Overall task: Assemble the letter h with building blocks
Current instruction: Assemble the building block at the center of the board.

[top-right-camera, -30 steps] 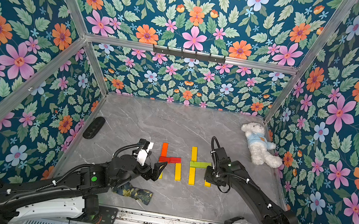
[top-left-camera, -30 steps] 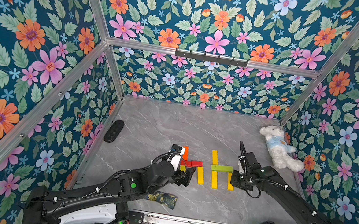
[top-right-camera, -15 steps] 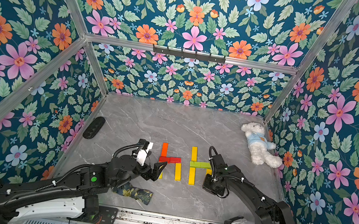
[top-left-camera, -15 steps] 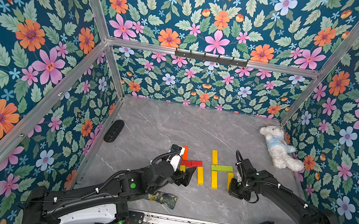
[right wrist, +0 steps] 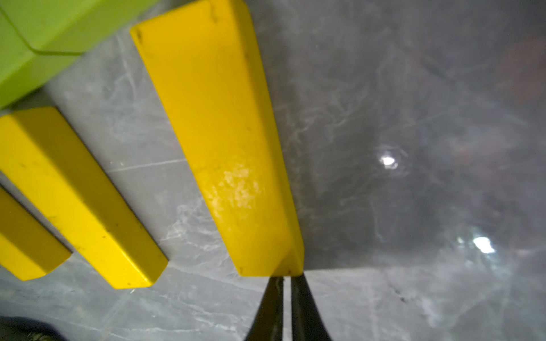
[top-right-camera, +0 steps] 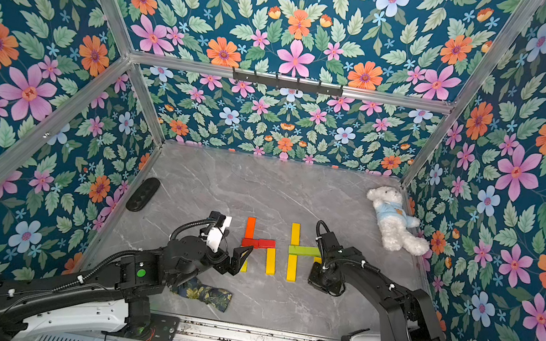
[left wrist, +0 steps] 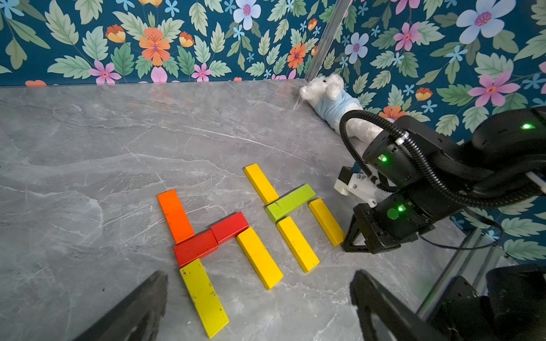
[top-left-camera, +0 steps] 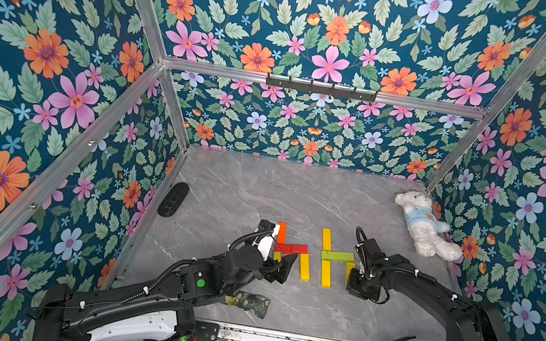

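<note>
Grey marble table (top-left-camera: 261,184) inside flower-papered walls, seen from above and from both wrists.

Two groups of blocks lie flat near the middle front of the table, side by side and apart from each other.

**Left group.** An orange bar (left wrist: 175,216) points away from the robot. Two red bars (left wrist: 196,248) lie end to end across its near end, slightly out of step. A greenish-yellow bar (left wrist: 204,296) runs toward the robot from the left red bar, and an amber bar (left wrist: 259,257) from the right one.

**Right group.** A far yellow bar (left wrist: 261,183) meets two green bars (left wrist: 290,202) lying end to end crosswise. A middle yellow bar (left wrist: 297,243) continues the line toward the robot. An outer yellow bar (left wrist: 326,221) lies parallel to it, just beside the green bars' right end.

**Left gripper** (top-left-camera: 281,268). The jaws are spread wide. In the left wrist view its fingers (left wrist: 141,310) flank the near ends of the greenish-yellow and amber bars (they are well above the table).

**Right gripper** (right wrist: 285,292). The jaws are pressed together with nothing between them. The tips sit at table level against the near end of the outer yellow bar (right wrist: 218,141).

**Other items.** A white stuffed bear (top-left-camera: 424,223) lies at the far right wall, a dark oval object (top-left-camera: 173,199) by the left wall, and a folded floral cloth (top-left-camera: 247,303) beside the left arm at the table's front.
</note>
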### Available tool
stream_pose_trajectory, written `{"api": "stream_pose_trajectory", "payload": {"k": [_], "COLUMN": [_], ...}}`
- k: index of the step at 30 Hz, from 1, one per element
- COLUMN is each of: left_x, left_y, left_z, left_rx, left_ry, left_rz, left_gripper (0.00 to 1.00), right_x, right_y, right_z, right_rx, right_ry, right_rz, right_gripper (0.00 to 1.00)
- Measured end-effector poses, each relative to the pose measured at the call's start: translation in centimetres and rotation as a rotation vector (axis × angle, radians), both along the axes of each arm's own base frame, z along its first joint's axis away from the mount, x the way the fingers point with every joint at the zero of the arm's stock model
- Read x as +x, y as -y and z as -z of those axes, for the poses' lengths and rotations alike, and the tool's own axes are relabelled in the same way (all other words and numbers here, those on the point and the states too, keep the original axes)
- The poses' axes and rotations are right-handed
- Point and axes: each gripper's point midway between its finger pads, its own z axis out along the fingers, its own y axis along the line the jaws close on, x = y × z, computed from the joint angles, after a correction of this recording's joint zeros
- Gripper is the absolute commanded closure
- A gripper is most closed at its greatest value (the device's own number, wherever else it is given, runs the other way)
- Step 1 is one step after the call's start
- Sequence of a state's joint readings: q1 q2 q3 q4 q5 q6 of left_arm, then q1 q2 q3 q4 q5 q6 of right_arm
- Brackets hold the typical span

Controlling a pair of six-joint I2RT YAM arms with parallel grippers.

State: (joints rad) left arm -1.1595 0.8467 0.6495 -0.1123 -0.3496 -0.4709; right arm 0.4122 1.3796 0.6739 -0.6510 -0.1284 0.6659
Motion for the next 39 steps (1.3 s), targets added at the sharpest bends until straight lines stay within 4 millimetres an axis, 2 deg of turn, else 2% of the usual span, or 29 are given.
{"api": "stream_pose_trajectory", "payload": {"k": [12, 17, 20, 23, 27, 31, 39], "left_x": [0.1, 0.1, 0.1, 0.2, 0.2, 0.3, 0.9], "left_y": [0.0, 0.1, 0.2, 0.2, 0.1, -0.2, -1.5], "left_z": [0.0, 0.1, 0.0, 0.0, -0.1, -0.6, -1.8], "left_rx": [0.009, 0.014, 0.013, 0.013, 0.012, 0.001, -0.037], "left_ry": [0.001, -0.001, -0.001, -0.001, 0.002, 0.014, 0.061], "left_rz": [-0.003, -0.003, -0.003, -0.002, -0.006, -0.017, -0.082], "left_gripper": [0.01, 0.01, 0.01, 0.01, 0.0, 0.01, 0.0], "right_x": [0.8, 0.9, 0.8, 0.6, 0.8, 2.0, 4.0], "right_y": [-0.2, -0.3, -0.2, -0.1, -0.2, -0.8, -1.7], "right_z": [-0.2, -0.7, -1.1, -1.9, -4.1, -7.4, -14.2], "right_rx": [0.0, 0.007, 0.014, 0.022, 0.054, 0.122, 0.24], "right_ry": [0.018, 0.04, 0.055, 0.076, 0.154, 0.303, 0.628], "right_rz": [-0.02, -0.031, -0.03, -0.034, -0.033, -0.034, -0.063], "right_gripper": [0.89, 0.81, 0.73, 0.72, 0.71, 0.54, 0.39]}}
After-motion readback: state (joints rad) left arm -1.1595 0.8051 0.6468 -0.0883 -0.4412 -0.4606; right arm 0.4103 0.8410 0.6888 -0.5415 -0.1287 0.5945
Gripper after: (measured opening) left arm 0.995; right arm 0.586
